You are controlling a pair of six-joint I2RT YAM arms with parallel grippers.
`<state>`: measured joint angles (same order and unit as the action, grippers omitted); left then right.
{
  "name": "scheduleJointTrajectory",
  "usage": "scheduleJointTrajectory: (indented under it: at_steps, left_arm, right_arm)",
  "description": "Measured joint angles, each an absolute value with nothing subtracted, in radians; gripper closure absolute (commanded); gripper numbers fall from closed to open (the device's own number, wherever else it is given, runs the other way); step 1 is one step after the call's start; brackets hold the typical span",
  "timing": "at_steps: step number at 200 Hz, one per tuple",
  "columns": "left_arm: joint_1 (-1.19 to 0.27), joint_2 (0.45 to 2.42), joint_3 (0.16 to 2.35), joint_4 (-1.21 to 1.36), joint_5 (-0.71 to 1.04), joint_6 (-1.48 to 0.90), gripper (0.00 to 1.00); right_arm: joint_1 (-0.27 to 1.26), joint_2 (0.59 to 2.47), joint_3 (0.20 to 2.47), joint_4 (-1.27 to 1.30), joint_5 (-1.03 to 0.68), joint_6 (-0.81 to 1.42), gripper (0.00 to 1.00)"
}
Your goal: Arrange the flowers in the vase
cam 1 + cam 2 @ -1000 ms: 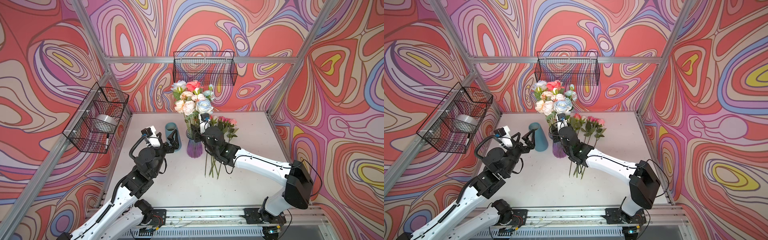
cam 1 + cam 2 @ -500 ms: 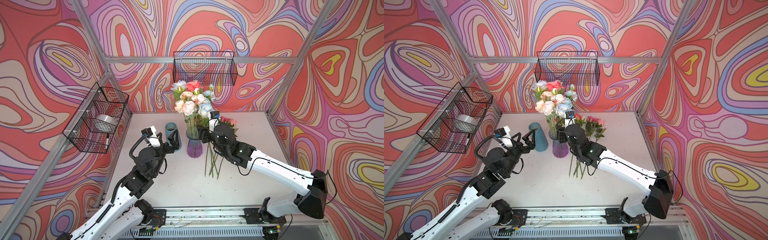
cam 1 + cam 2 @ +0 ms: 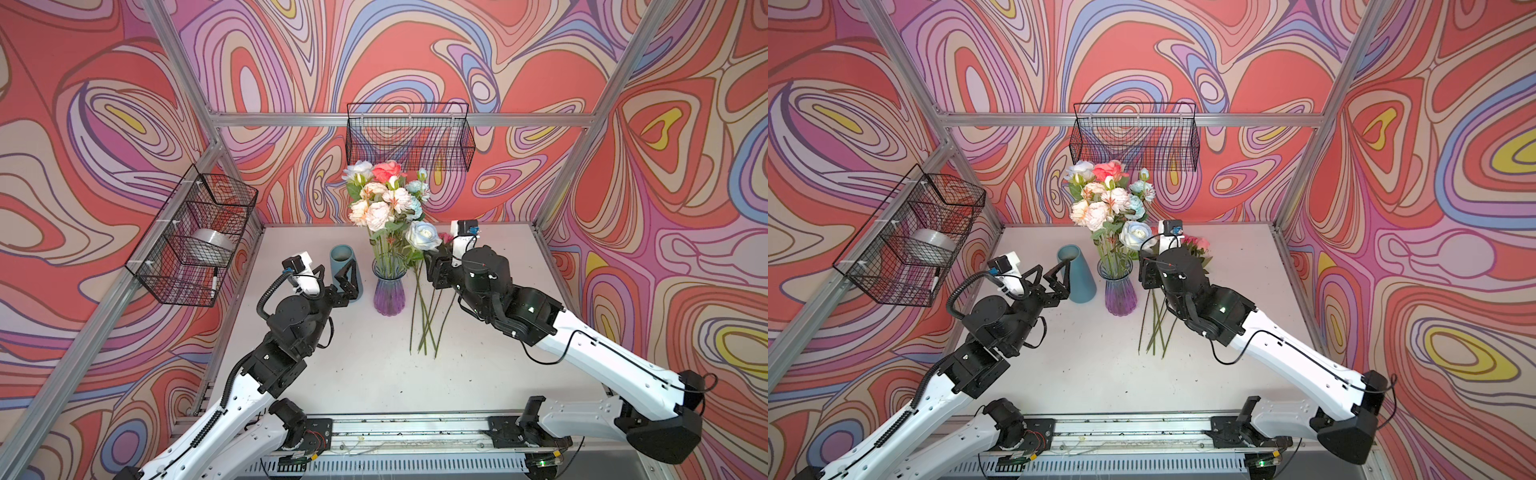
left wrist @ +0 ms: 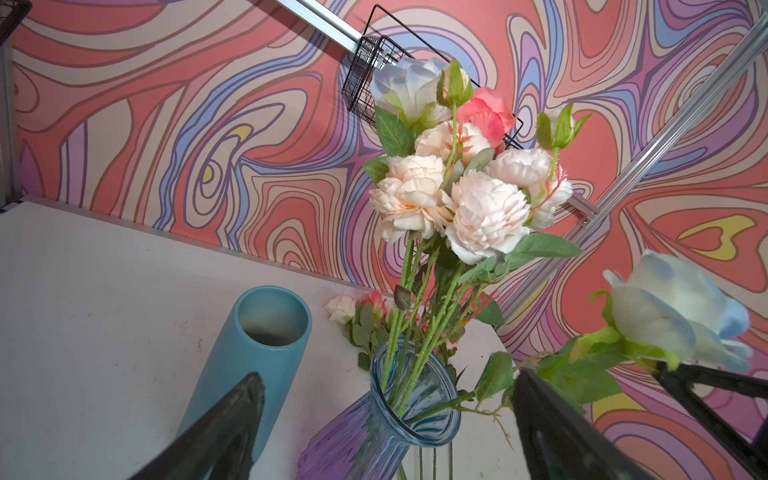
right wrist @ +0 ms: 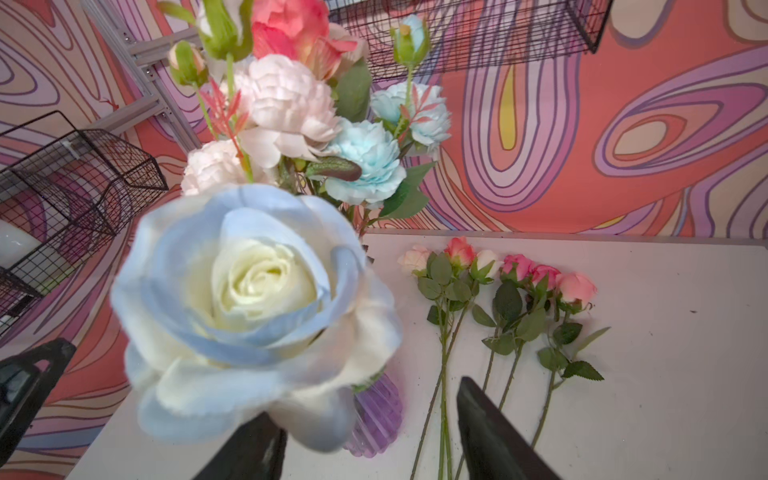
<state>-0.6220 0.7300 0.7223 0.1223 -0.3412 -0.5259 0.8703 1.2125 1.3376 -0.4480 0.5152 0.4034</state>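
The left gripper (image 3: 1054, 266) gapes wide by the blue tube (image 3: 1081, 278). The right gripper (image 3: 434, 255), fingers apart, is beside a pale rose (image 3: 422, 236) leaning from the flowers (image 3: 384, 203) in the mid-table vase (image 3: 388, 293). Loose roses (image 5: 515, 286) lie right.

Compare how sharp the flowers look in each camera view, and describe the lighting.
In the right wrist view the blue-white rose fills the foreground, soft and out of focus, while the small roses lying behind it look sharp; in the left wrist view the bouquet is crisp; in both top views light is even, shadows on the table faint.
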Motion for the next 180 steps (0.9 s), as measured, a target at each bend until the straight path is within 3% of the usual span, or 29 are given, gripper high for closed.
scheduleJointTrajectory:
  at_steps: [82,126,180]
  left_arm:
    - [-0.622,0.721,0.723,0.122,-0.34,-0.526,0.06]
    - [-0.622,0.722,0.723,0.122,-0.34,-0.527,0.06]
    - [-0.622,0.722,0.723,0.122,-0.336,-0.528,0.06]
  right_arm:
    - [0.759,1.291,1.404,-0.525,0.4,0.443,0.38]
    - [0.593,1.174,1.282,-0.544,0.298,0.524,0.42]
    - [0.543,1.129,1.186,-0.531,0.157,0.604,0.44]
